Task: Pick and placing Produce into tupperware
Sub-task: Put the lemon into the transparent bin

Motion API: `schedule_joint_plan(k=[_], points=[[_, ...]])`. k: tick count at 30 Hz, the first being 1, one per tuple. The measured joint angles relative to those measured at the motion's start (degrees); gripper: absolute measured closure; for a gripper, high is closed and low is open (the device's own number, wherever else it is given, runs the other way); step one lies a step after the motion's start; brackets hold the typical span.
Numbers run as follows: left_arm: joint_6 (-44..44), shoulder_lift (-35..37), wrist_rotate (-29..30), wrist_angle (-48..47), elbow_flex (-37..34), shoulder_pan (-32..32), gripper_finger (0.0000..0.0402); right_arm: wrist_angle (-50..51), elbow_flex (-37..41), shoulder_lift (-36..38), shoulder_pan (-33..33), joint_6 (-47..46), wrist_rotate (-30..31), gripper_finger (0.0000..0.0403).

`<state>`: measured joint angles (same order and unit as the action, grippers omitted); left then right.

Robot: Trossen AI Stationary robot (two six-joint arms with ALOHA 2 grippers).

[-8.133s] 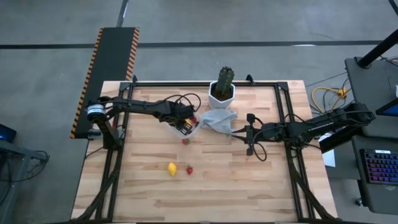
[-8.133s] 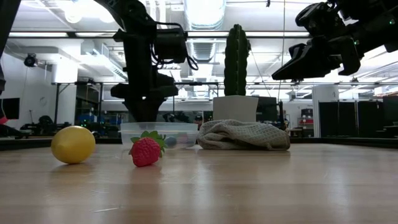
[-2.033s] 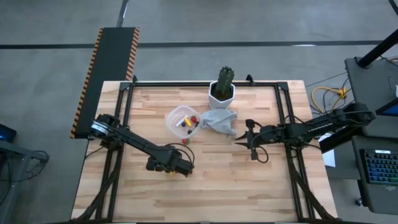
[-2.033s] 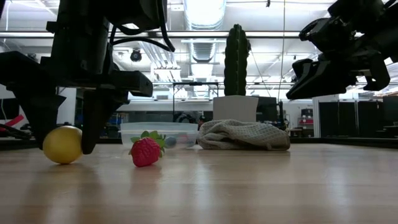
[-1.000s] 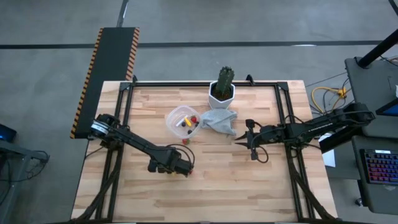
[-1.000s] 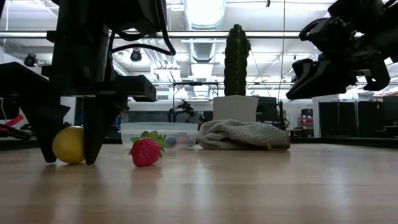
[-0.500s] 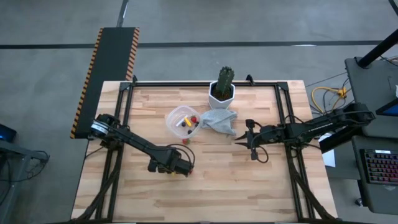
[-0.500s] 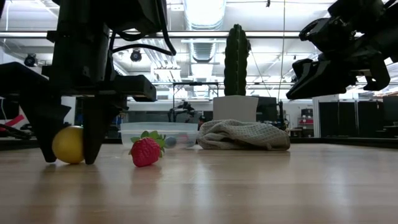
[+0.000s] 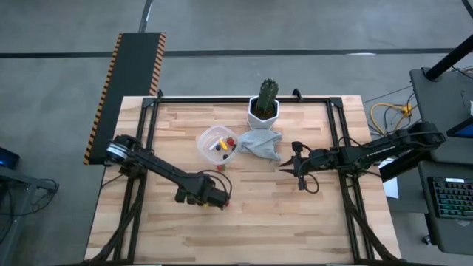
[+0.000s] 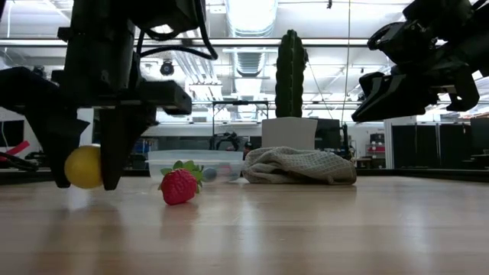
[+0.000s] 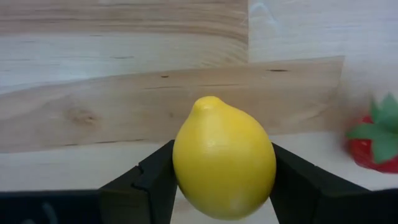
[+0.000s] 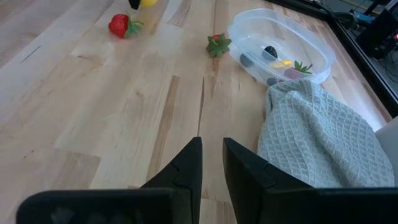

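My left gripper is over the near-left middle of the table, shut on the yellow lemon, which the low view shows just above the wood. One red strawberry lies on the table right beside it. A second strawberry lies by the clear tupperware, which holds several small pieces. My right gripper hovers at the right near the cloth, its fingers a narrow gap apart, touching nothing. My left gripper pinches the lemon across its widest part, one finger on each side. The fingers come from above, pointing down. The lemon is lifted just clear of the table, its pointed end turned away from the wrist.
A pale grey cloth lies bunched against the tupperware's right side. Behind it stands a green cactus in a white pot at the far edge. Bare wood stretches along the near side and right half of the table.
My left gripper has risen a little with the lemon. The lemon sat on the table a second ago and now hangs just clear of it between the fingers. The strawberry beside it has stayed put.
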<state>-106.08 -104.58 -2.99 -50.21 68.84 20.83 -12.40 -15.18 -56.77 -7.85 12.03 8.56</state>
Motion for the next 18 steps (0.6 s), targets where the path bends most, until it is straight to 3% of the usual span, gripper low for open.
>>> schedule_joint_plan(k=[10, 18], points=[[1.14, 5.18, 3.37, -4.71, 0.11, -1.34, 0.0217, -0.04, 0.00, 0.00, -0.01, 0.00, 0.00, 0.0346], [12.85, 7.32, 8.18, -6.39, 1.00, -9.17, 0.0217, -0.17, 0.00, -0.02, 0.01, -0.02, 0.00, 0.0346]])
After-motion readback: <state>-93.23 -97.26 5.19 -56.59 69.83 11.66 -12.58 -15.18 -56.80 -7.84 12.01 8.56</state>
